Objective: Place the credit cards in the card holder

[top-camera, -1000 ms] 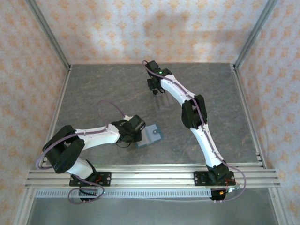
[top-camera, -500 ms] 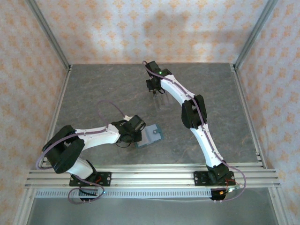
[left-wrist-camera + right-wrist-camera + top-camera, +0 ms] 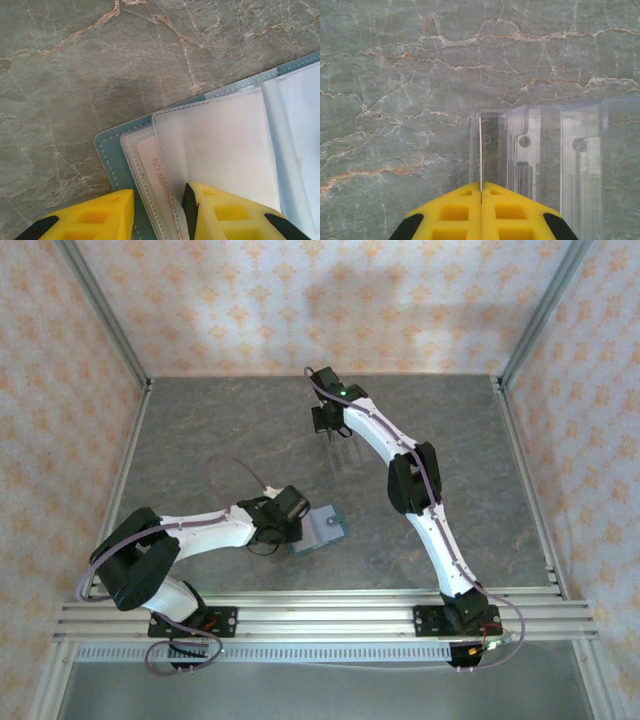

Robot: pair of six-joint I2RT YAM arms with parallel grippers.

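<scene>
You are looking at a grey, veined stone surface (image 3: 220,440) boxed in by orange-patterned walls (image 3: 300,300). Your left end effector (image 3: 157,212) sits low over the near-left part of the surface, its yellow fingers (image 3: 95,220) spread apart across one corner of the card holder (image 3: 107,150). The card holder lies open and flat, its clear sleeves (image 3: 225,145) fanned out, and a pale card with printed digits (image 3: 152,167) is tucked in one of them. Your right end effector (image 3: 480,189) reaches toward the far middle, pressed together on a thin credit card (image 3: 480,150) seen edge-on, which stands in the leftmost slot of the clear ridged tray (image 3: 545,150).
</scene>
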